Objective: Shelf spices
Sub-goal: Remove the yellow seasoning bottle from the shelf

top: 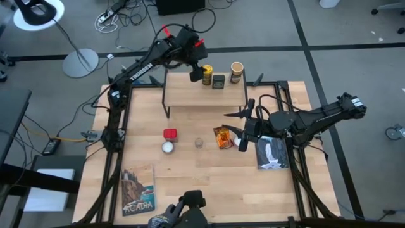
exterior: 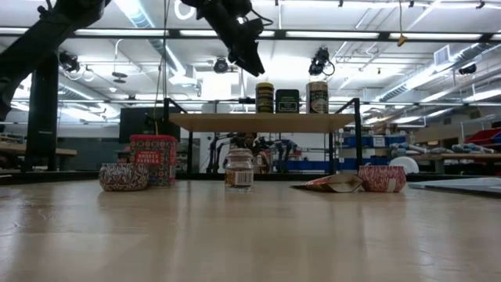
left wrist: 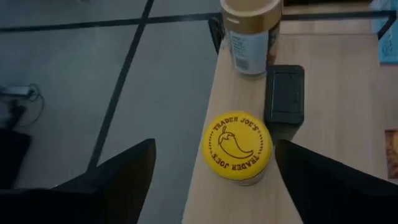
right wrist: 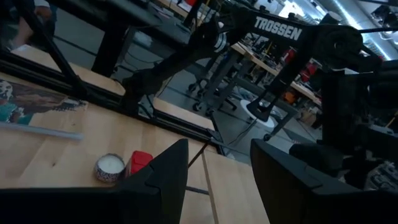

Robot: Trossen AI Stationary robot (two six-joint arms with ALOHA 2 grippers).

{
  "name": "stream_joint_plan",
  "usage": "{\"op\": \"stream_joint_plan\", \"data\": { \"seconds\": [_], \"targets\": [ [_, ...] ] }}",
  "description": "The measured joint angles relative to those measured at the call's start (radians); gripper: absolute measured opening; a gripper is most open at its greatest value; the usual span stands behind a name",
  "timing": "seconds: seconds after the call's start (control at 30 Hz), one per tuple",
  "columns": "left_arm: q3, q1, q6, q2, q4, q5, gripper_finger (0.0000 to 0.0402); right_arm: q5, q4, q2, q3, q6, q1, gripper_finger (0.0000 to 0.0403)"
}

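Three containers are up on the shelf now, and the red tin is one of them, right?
Not quite. Three are on the shelf, but they are the yellow jar, the dark tin and the tan jar. The high view shows the red tin down on the table.

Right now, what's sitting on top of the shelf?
On the shelf stand three containers in a row: a yellow jar, a dark tin and a tan jar. The left gripper covers nothing more there.

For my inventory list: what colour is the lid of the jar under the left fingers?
Yellow lid with a dark pepper logo; left wrist view.
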Motion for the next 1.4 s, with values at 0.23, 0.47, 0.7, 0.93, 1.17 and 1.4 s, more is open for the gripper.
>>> {"op": "stream_joint_plan", "data": {
  "seconds": [0.23,0.47,0.7,0.93,1.17,1.4],
  "targets": [
    [0.000,0.003,-0.073,0.010,0.050,0.067,0.0338,-0.001,-0.003,0.000,0.000,0.001,-0.002,0.0173],
    [-0.001,0.007,-0.100,0.065,0.060,0.062,0.0338,-0.002,-0.005,0.000,0.000,0.002,-0.002,0.0173],
    [-0.001,0.006,-0.102,0.106,0.058,0.069,0.0338,-0.002,-0.016,0.000,0.000,0.002,-0.003,0.0173],
    [-0.001,0.010,-0.100,0.117,0.033,0.072,0.0335,-0.002,-0.015,0.000,0.000,0.002,-0.003,0.0173],
    [-0.001,0.010,-0.100,0.116,0.001,0.072,0.0309,-0.002,-0.014,0.000,0.000,0.002,-0.003,0.0173],
    [-0.001,0.009,-0.096,0.116,-0.005,0.074,0.0254,-0.002,-0.014,0.000,0.000,0.002,-0.003,0.0173]
  ]
}}
